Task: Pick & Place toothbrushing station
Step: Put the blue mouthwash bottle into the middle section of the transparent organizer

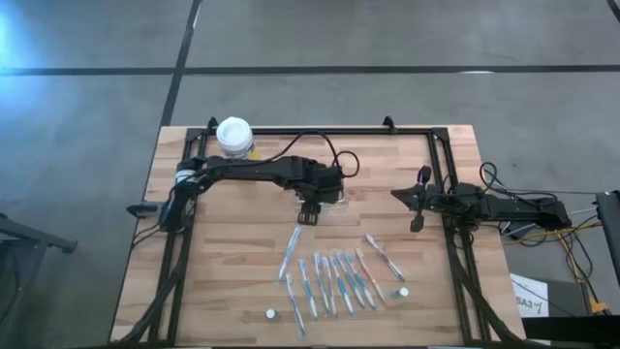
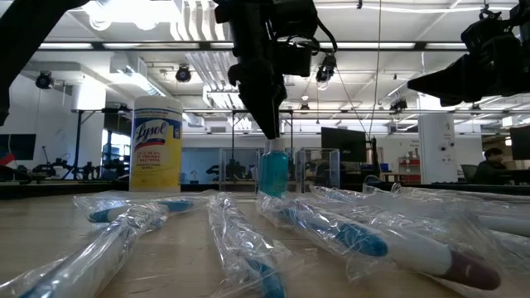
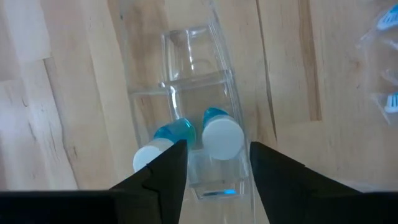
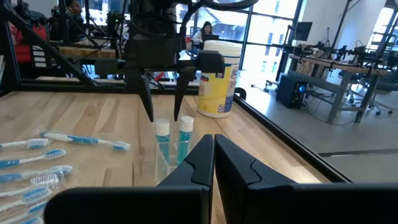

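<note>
The clear plastic holder point(image 3: 199, 93) stands upright on the wooden table at its middle point(image 1: 308, 219), with two small blue, white-capped tubes point(image 3: 221, 137) inside. My left gripper point(image 3: 214, 171) is open just above it, fingers pointing down. One tube's cap lies between the fingers, and the other tube point(image 3: 155, 149) is by one fingertip. Several blue, white and pink toothbrushes point(image 1: 334, 281) in clear wrappers lie flat nearer the front edge. My right gripper point(image 1: 397, 195) is shut and empty, right of the holder. My left gripper is over the holder, its fingertips point(image 4: 151, 117) level with the tubes' caps point(image 4: 161, 127). I cannot tell whether a finger touches a tube or the holder's rim.
A white-lidded yellow canister point(image 1: 234, 137) stands at the far left edge. Two tiny white-capped pieces point(image 1: 272, 314) point(image 1: 401, 292) lie at either end of the toothbrush row. A black frame runs round the table. People sit at desks in the room beyond.
</note>
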Action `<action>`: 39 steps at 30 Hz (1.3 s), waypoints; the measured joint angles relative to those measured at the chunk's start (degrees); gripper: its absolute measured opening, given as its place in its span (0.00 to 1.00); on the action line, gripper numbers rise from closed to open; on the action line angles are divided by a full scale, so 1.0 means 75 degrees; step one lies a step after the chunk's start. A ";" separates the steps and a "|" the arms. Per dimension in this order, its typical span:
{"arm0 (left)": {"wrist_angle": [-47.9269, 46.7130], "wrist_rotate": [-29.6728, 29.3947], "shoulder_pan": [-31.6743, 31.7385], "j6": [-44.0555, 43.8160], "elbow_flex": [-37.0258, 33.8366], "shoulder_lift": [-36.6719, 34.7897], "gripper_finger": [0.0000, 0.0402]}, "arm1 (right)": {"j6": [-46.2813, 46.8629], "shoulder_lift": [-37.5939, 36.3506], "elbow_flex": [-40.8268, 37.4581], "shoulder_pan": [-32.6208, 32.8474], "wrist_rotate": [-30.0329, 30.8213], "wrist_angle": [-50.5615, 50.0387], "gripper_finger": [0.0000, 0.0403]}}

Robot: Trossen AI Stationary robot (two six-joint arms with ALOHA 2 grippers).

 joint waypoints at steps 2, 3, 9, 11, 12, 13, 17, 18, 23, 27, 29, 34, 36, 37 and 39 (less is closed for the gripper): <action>-0.0018 0.0002 0.0000 0.0000 0.0000 -0.0003 0.45 | 0.0000 0.0000 -0.0001 0.0000 0.0000 0.0000 0.02; -0.0082 0.0002 0.0000 0.0000 0.0000 -0.0006 0.45 | 0.0000 0.0000 -0.0001 -0.0002 0.0000 0.0000 0.02; -0.0352 -0.0015 0.0000 -0.0015 0.0043 -0.0318 0.45 | 0.0000 0.0000 -0.0001 -0.0003 0.0000 0.0000 0.02; -0.0478 -0.0018 0.0000 -0.0072 0.0127 -0.0576 0.44 | 0.0000 0.0000 -0.0001 -0.0002 0.0000 0.0000 0.02; -0.0526 -0.0033 0.0000 -0.0101 0.0150 -0.0724 0.44 | 0.0000 0.0000 -0.0001 -0.0001 0.0000 0.0000 0.02; -0.0545 -0.0041 0.0000 -0.0149 0.0152 -0.0913 0.44 | 0.0000 -0.0002 -0.0001 -0.0003 0.0000 0.0000 0.02; -0.0514 0.0038 -0.0009 -0.0447 0.0022 -0.1858 0.40 | 0.0000 -0.0003 -0.0001 -0.0003 -0.0003 0.0000 0.02; -0.0435 0.0113 -0.0011 -0.0478 -0.0108 -0.2159 0.38 | 0.0000 -0.0003 -0.0001 0.0000 -0.0003 0.0000 0.02; 0.1051 0.1647 -0.0023 -0.0344 -0.1978 -0.4073 0.21 | 0.0000 0.0000 -0.0001 -0.0001 -0.0008 -0.0003 0.02; 0.3767 0.2781 -0.0035 -0.0413 -0.4846 -0.5991 0.06 | 0.0000 0.0004 -0.0001 -0.0001 -0.0015 -0.0002 0.02; 0.5254 0.2787 -0.0029 -0.0861 -0.6224 -0.6891 0.02 | 0.0000 0.0006 -0.0001 0.0000 -0.0017 -0.0003 0.02; 0.7460 0.2261 -0.0029 -0.1459 -0.8640 -0.8886 0.01 | 0.0002 0.0006 -0.0001 -0.0002 -0.0017 -0.0003 0.02; 0.7656 0.1991 -0.0029 -0.1568 -0.9183 -0.9597 0.01 | 0.0003 0.0006 0.0001 0.0000 -0.0017 -0.0003 0.02; 0.7678 0.1883 -0.0025 -0.1611 -0.9399 -0.9943 0.01 | 0.0003 0.0006 -0.0001 0.0000 -0.0017 -0.0003 0.02; 0.7761 0.1739 -0.0023 -0.1693 -0.9837 -1.0605 0.01 | 0.0002 0.0006 -0.0001 -0.0001 -0.0015 -0.0003 0.02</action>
